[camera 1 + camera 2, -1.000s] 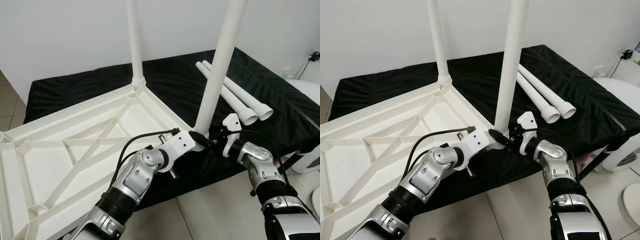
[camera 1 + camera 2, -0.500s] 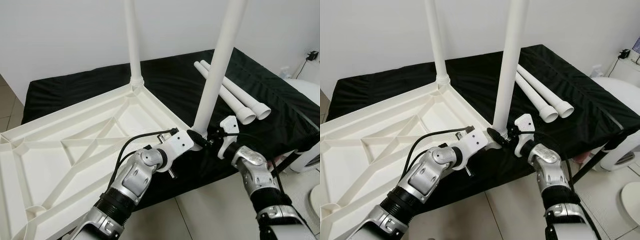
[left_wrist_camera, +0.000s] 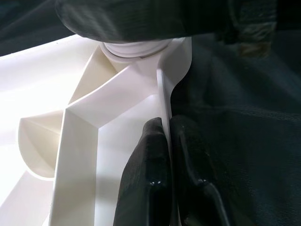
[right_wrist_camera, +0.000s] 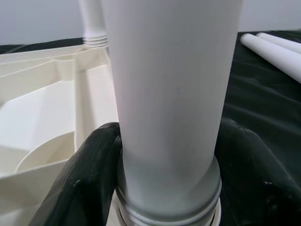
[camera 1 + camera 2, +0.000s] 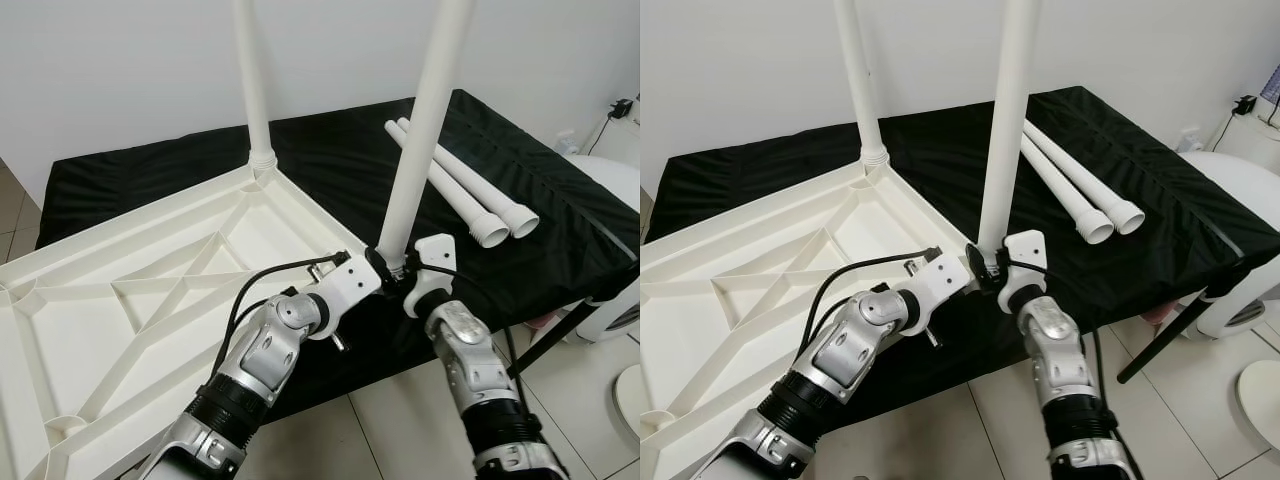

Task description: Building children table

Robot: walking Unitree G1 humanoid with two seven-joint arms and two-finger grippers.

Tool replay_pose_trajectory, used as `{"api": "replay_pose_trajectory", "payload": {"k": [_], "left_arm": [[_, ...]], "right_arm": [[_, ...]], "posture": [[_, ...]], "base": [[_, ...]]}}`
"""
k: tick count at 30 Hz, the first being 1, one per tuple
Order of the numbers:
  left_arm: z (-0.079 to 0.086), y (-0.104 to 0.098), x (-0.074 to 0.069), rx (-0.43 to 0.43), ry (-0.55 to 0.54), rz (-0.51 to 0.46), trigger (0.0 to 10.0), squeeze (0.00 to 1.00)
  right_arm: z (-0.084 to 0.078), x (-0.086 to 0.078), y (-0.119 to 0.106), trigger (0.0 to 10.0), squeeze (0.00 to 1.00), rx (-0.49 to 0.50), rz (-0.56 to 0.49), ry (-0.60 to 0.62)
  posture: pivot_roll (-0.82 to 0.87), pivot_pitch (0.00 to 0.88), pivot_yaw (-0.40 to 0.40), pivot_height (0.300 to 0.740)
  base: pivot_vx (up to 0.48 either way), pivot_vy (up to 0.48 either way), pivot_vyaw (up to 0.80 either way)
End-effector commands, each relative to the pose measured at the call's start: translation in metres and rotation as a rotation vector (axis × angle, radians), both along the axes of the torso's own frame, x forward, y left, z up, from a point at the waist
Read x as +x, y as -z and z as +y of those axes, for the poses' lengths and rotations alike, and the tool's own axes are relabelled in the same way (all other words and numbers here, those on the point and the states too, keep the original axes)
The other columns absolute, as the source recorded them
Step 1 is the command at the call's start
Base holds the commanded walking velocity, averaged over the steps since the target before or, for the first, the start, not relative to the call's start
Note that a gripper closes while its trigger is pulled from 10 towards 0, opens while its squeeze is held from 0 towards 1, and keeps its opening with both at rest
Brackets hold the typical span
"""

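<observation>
White tabletop (image 5: pixel 150 290), underside up on black cloth (image 5: pixel 330 160). Left gripper (image 3: pixel 170 141) pinches its corner rim. Right gripper (image 4: pixel 169 160) clasps upright leg (image 5: pixel 415 140) at base socket. Two loose legs (image 5: pixel 460 185) lie apart, right.

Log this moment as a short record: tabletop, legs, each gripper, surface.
tabletop: white tabletop lies underside up, ribs showing, on the black cloth
fitted legs: far leg and near leg stand upright in corner sockets
spare legs: two spare legs lie side by side on the cloth
left gripper: shut on the tabletop's rim beside the near leg's socket
right gripper: fingers clasp the near leg's base
stage: two of four legs in place
</observation>
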State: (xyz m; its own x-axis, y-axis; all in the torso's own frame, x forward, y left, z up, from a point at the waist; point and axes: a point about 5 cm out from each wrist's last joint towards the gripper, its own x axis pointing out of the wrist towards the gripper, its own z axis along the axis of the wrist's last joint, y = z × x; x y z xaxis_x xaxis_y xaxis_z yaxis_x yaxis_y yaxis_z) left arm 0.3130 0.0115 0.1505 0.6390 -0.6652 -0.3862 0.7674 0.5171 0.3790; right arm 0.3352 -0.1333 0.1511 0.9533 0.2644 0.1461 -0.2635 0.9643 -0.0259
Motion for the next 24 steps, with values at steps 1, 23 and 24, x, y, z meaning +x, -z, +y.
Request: {"api": "replay_pose_trajectory", "payload": {"k": [1,23,24], "left_arm": [[0.004,0.003,0.001,0.027,-0.083,-0.052,10.0,0.0],[0.003,0.002,0.001,0.023,-0.087,-0.051,10.0,0.0],[0.003,0.002,0.002,0.023,-0.087,-0.051,10.0,0.0]], "right_arm": [[0.0,0.0,-0.002,10.0,0.0,0.041,0.01,0.086],[0.013,-0.01,-0.002,10.0,1.0,0.072,0.039,0.231],[0.012,-0.01,-0.004,10.0,1.0,0.073,0.028,0.209]], "posture": [[-0.12,0.078,0.037,0.74],[-0.12,0.08,0.033,0.74],[-0.12,0.079,0.034,0.74]], "base": [[0.0,0.0,0.0],[0.0,0.0,0.0],[0.0,0.0,0.0]]}}
